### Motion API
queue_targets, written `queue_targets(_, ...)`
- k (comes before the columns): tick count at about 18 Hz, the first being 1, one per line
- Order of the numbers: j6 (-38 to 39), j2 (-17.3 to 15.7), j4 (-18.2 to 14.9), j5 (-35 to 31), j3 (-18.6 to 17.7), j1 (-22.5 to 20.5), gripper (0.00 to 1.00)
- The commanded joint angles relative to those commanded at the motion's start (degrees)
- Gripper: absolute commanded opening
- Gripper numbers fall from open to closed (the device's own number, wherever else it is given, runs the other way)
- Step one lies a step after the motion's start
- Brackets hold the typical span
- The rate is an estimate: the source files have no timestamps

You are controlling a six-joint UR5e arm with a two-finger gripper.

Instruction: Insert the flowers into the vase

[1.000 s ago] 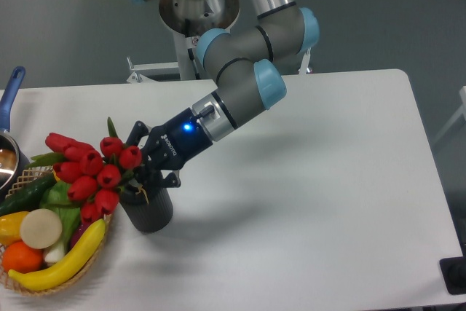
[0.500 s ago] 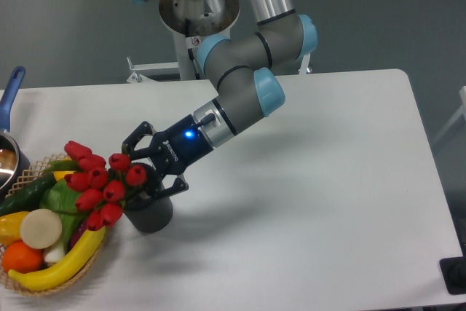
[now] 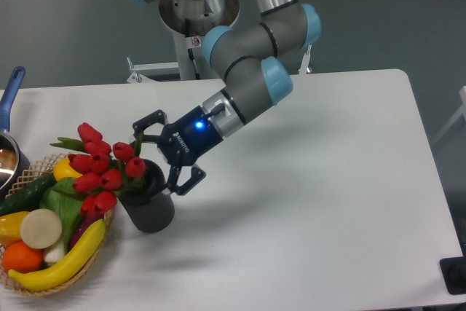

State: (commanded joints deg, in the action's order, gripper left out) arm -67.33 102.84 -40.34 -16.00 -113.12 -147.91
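White table bears vase, grey wall behind.

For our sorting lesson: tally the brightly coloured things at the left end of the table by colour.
Red tulip buds: 10
Yellow (banana, small fruit, one at the frame's edge): 3
Orange fruit: 1
White round slice: 1
Green (cucumber, leafy vegetable): 2
Total: 17

no legible text or labels except "ROBOTIQ" on the gripper

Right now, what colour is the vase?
Dark grey-black, matte. The vase shows in the fixed camera view, with the flowers leaning out of it.
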Motion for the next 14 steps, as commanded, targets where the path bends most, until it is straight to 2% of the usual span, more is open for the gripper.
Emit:
queue_targets(4,0.2,-2.6,0.0,0.0,0.3,-3.6,1.00)
queue_targets(7,0.4,-4.4,-0.1,0.0,1.2,-7.9,1.00)
queue_targets(10,0.6,-4.7,-0.4,0.0,3.2,-12.3,1.00)
queue_targets(12,2.6,-4.2,-0.7,-3.9,5.4,-14.5,1.00)
queue_targets(14,3.3,-3.4,-0.8,-13.7,8.5,-14.9,1.00)
